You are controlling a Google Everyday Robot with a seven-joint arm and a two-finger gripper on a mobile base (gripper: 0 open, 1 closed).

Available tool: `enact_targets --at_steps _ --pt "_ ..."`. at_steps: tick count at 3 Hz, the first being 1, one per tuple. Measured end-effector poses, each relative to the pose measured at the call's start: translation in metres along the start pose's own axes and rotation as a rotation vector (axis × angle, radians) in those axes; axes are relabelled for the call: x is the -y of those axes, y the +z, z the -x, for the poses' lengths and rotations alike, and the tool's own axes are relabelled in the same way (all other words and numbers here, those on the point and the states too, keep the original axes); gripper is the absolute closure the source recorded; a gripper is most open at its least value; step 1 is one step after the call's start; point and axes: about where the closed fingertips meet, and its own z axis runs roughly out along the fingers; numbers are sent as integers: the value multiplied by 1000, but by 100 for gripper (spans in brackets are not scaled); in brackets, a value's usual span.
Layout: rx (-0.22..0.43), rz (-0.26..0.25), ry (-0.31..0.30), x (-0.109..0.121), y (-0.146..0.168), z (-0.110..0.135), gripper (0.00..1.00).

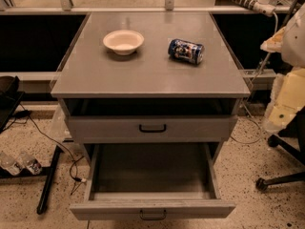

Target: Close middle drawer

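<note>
The grey cabinet (147,73) stands in the middle of the view. The middle drawer (152,208) is pulled far out toward me. Its inside is empty, and its low front panel carries a small black bar handle (153,216). Above it, the top drawer (152,128) with its own black handle sticks out slightly. The bottom drawer is hidden under the open one. My gripper (288,97) shows as a pale white and yellowish shape at the right edge, to the right of the cabinet, well away from the drawers.
A cream bowl (123,41) and a blue can (186,50) lying on its side sit on the cabinet top. An office chair base (281,175) stands at the right. Water bottles (19,163), cables and a black bar (47,187) lie on the floor at the left.
</note>
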Motion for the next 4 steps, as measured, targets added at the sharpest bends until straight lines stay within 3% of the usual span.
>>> enact_targets --at_steps 2,3,4 --pt "-8 -3 -14 -11 17 -4 0" --pt "15 30 -19 -39 58 -16 0" --pt "49 93 4 -76 116 -37 19"
